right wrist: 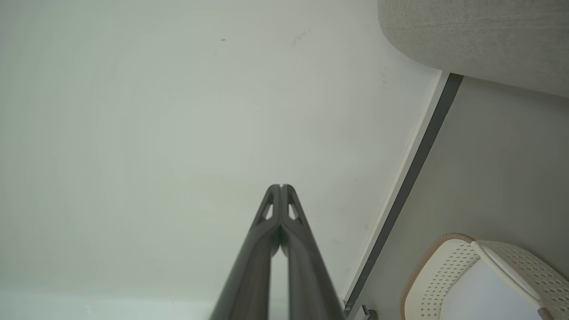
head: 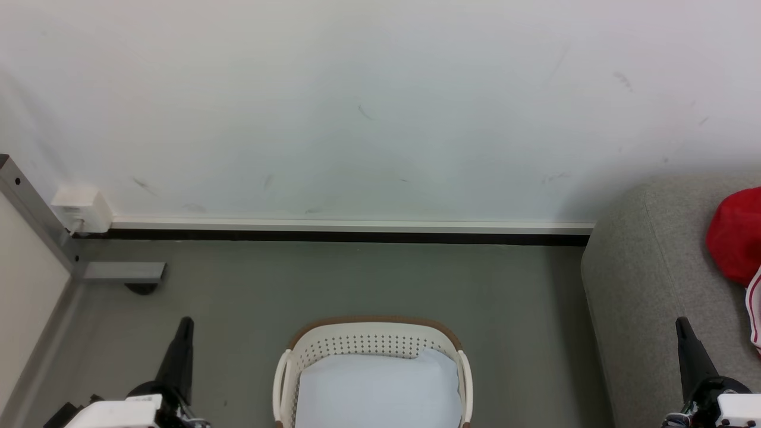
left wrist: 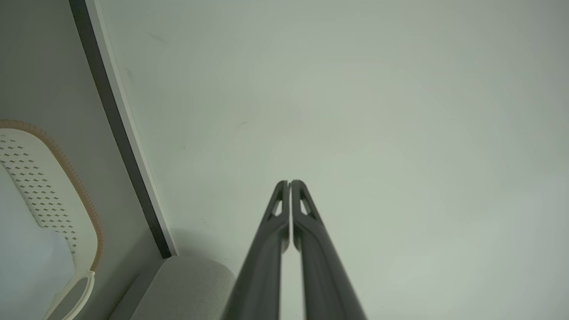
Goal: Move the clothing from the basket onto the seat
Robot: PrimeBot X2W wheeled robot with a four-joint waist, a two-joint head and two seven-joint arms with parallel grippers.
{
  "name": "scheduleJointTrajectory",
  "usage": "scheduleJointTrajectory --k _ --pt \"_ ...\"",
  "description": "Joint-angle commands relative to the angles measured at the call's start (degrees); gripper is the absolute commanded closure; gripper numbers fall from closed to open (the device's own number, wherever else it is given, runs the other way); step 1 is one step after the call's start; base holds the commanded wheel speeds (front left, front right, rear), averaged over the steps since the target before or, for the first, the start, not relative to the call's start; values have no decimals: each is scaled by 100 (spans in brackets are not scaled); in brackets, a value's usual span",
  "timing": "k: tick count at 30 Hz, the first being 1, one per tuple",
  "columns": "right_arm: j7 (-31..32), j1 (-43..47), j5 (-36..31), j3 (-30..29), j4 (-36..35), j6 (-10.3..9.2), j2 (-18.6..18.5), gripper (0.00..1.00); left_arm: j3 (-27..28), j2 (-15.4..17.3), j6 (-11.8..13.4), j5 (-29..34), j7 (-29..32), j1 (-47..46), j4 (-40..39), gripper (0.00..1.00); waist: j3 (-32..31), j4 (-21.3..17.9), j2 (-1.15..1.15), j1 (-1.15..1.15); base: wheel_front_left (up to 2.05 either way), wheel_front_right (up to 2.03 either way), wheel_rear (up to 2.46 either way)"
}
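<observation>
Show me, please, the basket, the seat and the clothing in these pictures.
basket (head: 368, 345), head view, on its perforated back wall.
seat (head: 648, 285), head view, on bare grey fabric.
clothing (head: 736, 235), head view, on the red fabric.

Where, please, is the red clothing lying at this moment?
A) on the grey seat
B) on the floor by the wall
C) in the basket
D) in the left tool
A: the clothing lies on the seat at the head view's right edge, while the basket on the floor shows a white sheet inside.
</observation>
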Motion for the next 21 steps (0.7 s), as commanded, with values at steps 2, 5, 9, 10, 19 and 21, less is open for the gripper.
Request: scheduleJointTrajectory --k 2,5,9,10,19,21 --pt "22 -71 4 -25 -33 -12 5 100 12 42 -24 -80 23 -42 -24 100 0 0 0 0 0 0 0" --pt "22 -71 4 -25 -33 -12 5 100 12 42 -24 -80 23 -42 -24 100 0 0 0 0 0 0 0" --pt "22 -71 4 -26 -33 -12 5 100 11 41 -24 -81 23 -42 -24 100 0 0 0 0 0 0 0" --pt "22 -71 4 -26 -33 -12 5 100 11 41 -24 -81 23 -42 -23 100 0 0 0 0 0 0 0" --pt "22 -71 4 -26 -33 -12 5 100 11 41 -24 -81 23 -42 -23 100 0 0 0 0 0 0 0" --pt "22 -71 4 -26 -33 -12 5 100 11 41 -24 -81 23 -42 -23 100 0 0 0 0 0 0 0"
